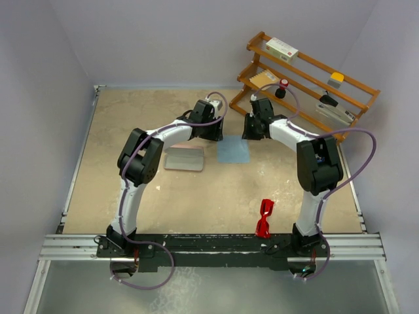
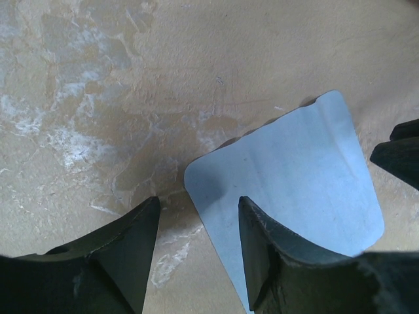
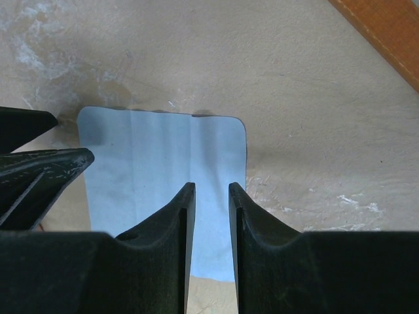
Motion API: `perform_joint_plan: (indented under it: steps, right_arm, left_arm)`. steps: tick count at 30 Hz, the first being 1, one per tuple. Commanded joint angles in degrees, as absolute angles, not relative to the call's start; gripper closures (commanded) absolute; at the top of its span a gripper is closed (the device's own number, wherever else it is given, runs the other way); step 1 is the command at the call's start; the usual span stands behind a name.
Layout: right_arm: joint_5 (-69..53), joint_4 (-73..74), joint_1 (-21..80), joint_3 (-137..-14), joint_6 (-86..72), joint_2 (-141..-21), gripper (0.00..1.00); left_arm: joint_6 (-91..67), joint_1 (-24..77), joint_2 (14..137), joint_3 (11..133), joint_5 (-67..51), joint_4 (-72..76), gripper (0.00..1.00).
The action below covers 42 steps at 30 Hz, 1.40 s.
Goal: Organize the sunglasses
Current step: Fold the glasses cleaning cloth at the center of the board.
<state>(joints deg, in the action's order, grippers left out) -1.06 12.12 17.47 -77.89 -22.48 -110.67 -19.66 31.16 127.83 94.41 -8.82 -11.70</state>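
Note:
The red sunglasses point(image 1: 264, 218) lie folded on the table near the front edge, close to the right arm's base, far from both grippers. The light blue cloth point(image 1: 234, 150) lies flat at the table's middle. My left gripper point(image 1: 214, 135) hovers over the cloth's left edge point(image 2: 294, 176), open and empty point(image 2: 200, 208). My right gripper point(image 1: 252, 133) hovers over the cloth's right part point(image 3: 163, 163), its jaws a narrow gap apart with nothing between them point(image 3: 211, 191). The pink case point(image 1: 184, 159) lies to the left of the cloth.
A wooden two-tier rack point(image 1: 308, 82) stands at the back right with a box, a small bottle and other items on it. Its orange edge point(image 3: 386, 33) shows in the right wrist view. Grey walls enclose the table.

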Motion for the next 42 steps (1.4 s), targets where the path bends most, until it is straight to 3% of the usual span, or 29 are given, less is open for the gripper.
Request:
perform_joint_plan:
  steps: [1,9,18,42]
  right_arm:
    - [-2.0,12.0,17.1,-80.1,-21.8,-110.8,0.71]
    - [-1.8,11.9,16.9,-80.0,-21.8,-111.4,0.71]
    - [-2.2,11.8,16.7,-80.1,-22.1,-111.8,0.71]
    - [-2.7,11.7,16.7,-79.9,-22.1,-112.5,0.72]
  left_arm:
    - [-18.2,31.2,128.5,96.6,-9.8,-11.0,0.51]
    - [-18.6,31.2,129.8,97.4,-11.5,-10.8,0.59]
    - [-18.9,31.2,129.9,96.8,-12.9,-10.8,0.61]
    - [-19.7,31.2,131.0,97.5,-14.0,-9.8,0.76]
